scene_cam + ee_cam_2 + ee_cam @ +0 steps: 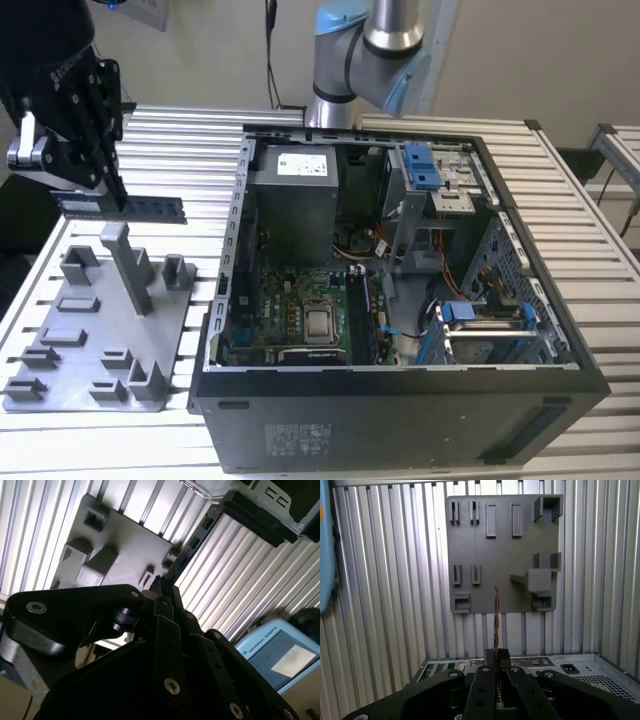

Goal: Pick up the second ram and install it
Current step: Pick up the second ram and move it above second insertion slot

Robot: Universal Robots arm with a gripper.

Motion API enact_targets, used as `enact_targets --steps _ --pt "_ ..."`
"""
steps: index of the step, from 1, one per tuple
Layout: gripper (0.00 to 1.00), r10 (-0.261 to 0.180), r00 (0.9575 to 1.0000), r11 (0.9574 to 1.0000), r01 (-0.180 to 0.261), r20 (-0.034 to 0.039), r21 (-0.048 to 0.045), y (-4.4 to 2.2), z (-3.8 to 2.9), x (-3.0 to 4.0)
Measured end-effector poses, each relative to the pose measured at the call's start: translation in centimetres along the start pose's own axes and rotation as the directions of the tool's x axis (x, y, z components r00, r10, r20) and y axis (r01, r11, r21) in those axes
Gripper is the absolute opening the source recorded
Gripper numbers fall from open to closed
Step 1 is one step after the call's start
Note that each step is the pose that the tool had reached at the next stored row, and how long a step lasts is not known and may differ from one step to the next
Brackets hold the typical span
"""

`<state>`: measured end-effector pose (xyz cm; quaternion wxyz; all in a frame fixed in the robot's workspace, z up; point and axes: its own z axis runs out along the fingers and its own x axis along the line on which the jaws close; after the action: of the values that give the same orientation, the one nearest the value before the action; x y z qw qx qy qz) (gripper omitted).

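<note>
Nearest in the exterior view, an open computer case (400,420) is seen lying on its side on a slatted metal table (600,250). Inside the case a green circuit board (300,310) is laid flat. A grey power box (295,200) is seen behind the board, and blue plastic clips (422,165) are seen toward the far corner.

On the table at the exterior view's left of the case, a grey plastic tray (60,350) with raised blocks and one tall post is set.

Above that tray the black gripper (118,200) is seen, with its fingers closed tight on the memory stick (155,210). The stick is held level and long side on, in the air over the tall post, well apart from the case. One end is seen sticking out toward the case.

In the first wrist view the memory stick (496,615) is shown edge on as a thin line. It is pinched between the two fingers of the gripper (496,655), with the tray (485,545) beyond it.

In the second wrist view the stick (192,542) is seen running out from the gripper (161,582) as a dark strip.

Farthest back in the exterior view, the arm's grey and blue base (360,50) is seen behind the case.
</note>
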<state>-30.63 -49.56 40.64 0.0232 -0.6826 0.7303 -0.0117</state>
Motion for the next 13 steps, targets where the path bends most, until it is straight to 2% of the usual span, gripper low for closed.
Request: enact_targets --steps 13 --pt "0.14 0.0 1.0 1.0 0.0 0.0036 -0.0001 -2.48 0.13 -0.17"
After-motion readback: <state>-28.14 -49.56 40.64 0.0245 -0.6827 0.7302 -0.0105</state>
